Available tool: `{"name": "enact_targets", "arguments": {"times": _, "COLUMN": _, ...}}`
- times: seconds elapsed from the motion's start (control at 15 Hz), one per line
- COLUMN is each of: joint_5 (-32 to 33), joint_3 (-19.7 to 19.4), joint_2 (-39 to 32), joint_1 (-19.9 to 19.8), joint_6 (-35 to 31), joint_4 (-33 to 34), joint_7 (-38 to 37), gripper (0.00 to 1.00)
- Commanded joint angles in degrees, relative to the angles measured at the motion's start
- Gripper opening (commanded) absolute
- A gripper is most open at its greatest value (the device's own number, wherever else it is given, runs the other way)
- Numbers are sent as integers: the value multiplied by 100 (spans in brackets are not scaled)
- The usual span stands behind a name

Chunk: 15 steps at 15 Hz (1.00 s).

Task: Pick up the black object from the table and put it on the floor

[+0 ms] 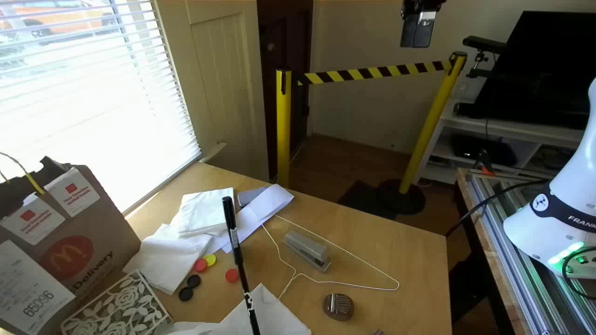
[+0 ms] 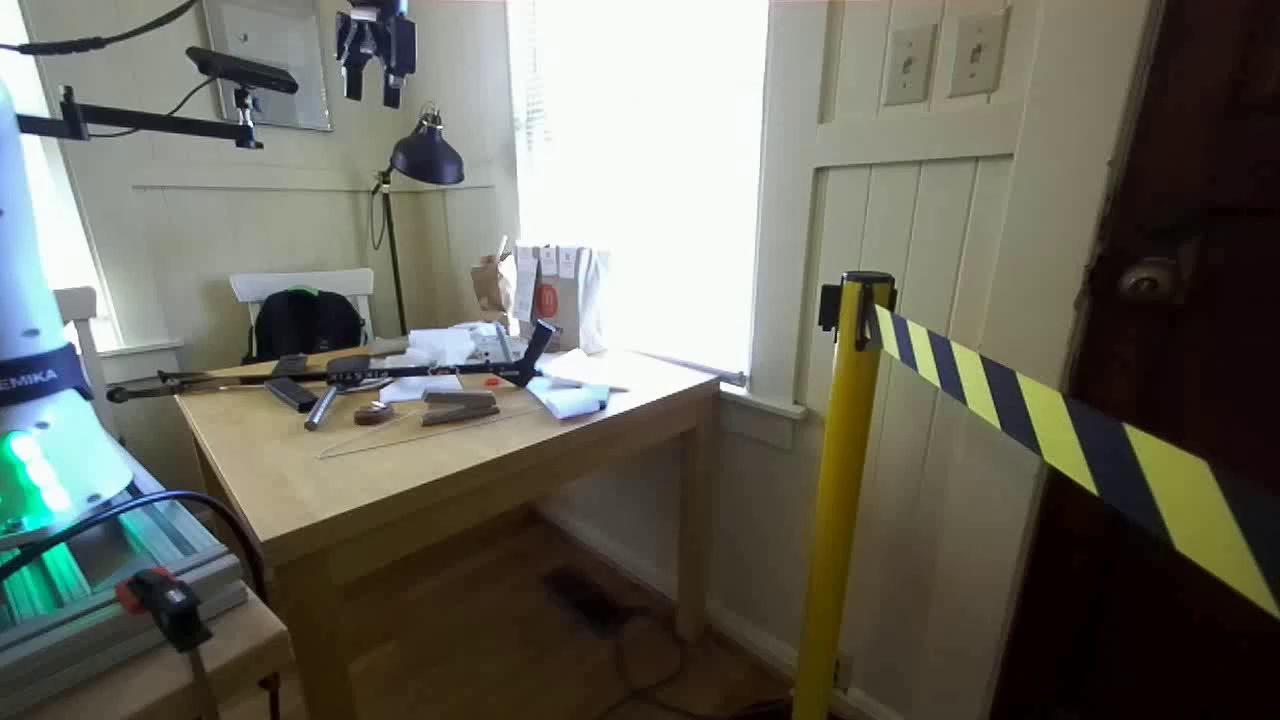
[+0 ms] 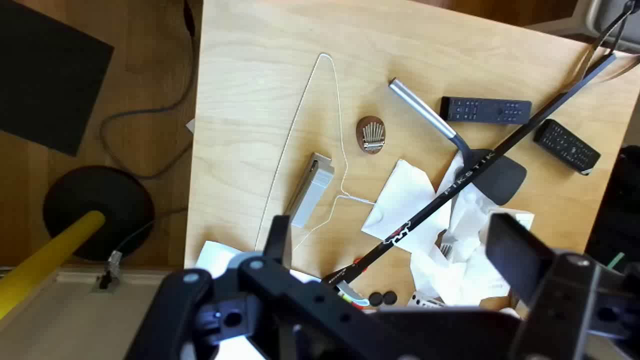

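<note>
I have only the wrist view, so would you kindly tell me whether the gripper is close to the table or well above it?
Observer: In both exterior views the gripper hangs well above the table.
Operator: Thank you; does the black stick lie flat along its whole length?
Observer: Not entirely: in an exterior view, its handle angles upward.
Operator: And is there anything tall that I cannot see?
Observer: Yes, in an exterior view a lamp rises beyond the table.

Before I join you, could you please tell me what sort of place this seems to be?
Probably a room in a home or small office, used for robot work: a takeaway bag hints at everyday use, while a robot arm and yellow-and-black barrier tape suggest a test area.
</note>
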<state>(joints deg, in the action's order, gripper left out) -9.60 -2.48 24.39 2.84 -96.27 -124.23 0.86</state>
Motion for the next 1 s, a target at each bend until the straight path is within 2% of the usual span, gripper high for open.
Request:
{"name": "enact_targets", "arguments": {"times": 0.0, "joint_5": -27, "joint_3": 70, "joint_2": -6, "joint_1": -88, "joint_6": 15, "joint_4": 12, "joint_7": 28, "gripper": 100}}
{"name": "enact_targets", "arguments": {"times": 0.47, "joint_5": -27, "joint_3": 70, "joint_2": -6, "joint_1": -88, "joint_6": 15, "joint_4": 12, "joint_7": 28, "gripper": 100}}
{"name": "enact_targets", "arguments": {"times": 0.93, "joint_5": -356, "joint_3": -218, "joint_2": -1566, "joint_1": -468, "joint_6": -1012, "joint_4": 664, "joint_7": -533, "gripper": 100}}
